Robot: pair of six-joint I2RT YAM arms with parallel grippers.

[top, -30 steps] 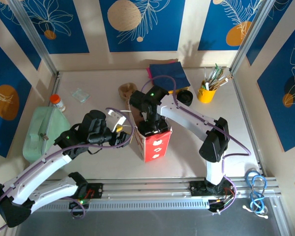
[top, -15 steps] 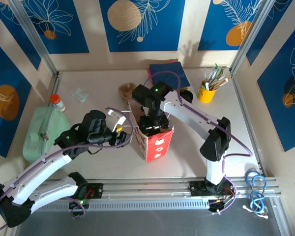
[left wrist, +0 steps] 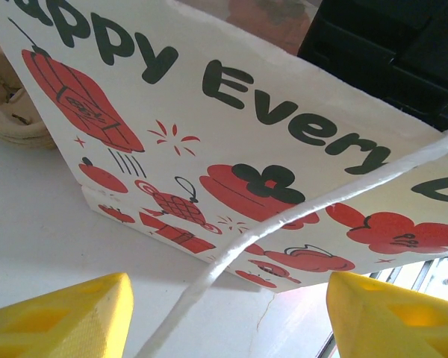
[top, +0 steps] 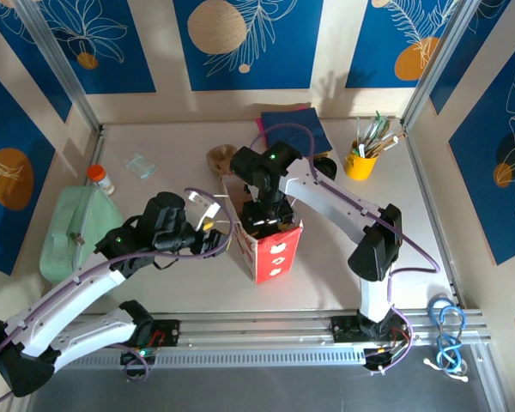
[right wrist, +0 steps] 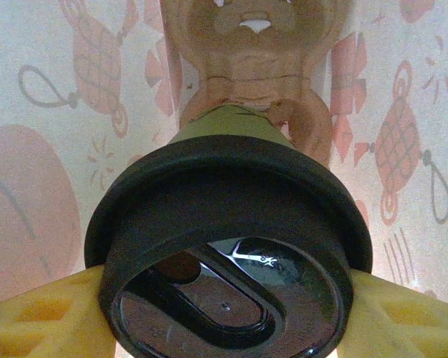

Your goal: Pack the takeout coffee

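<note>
So the white-and-red paper bag [top: 270,253] is parked upright on the table [top: 343,283], about midway between the left and right edges and a bit toward the near one. The takeout coffee [right wrist: 224,127] is held down inside that bag, top up. Mostly its glossy black lid [right wrist: 231,298] with the oval sip recess is seen, and the side below is just a shaded taper. It's pinched at the lid by the right gripper [right wrist: 224,317]. The left gripper [left wrist: 228,317] is spread wide beside the bag with nothing clamped, and the white cord handle [left wrist: 321,201] is strung between its fingers.
</note>
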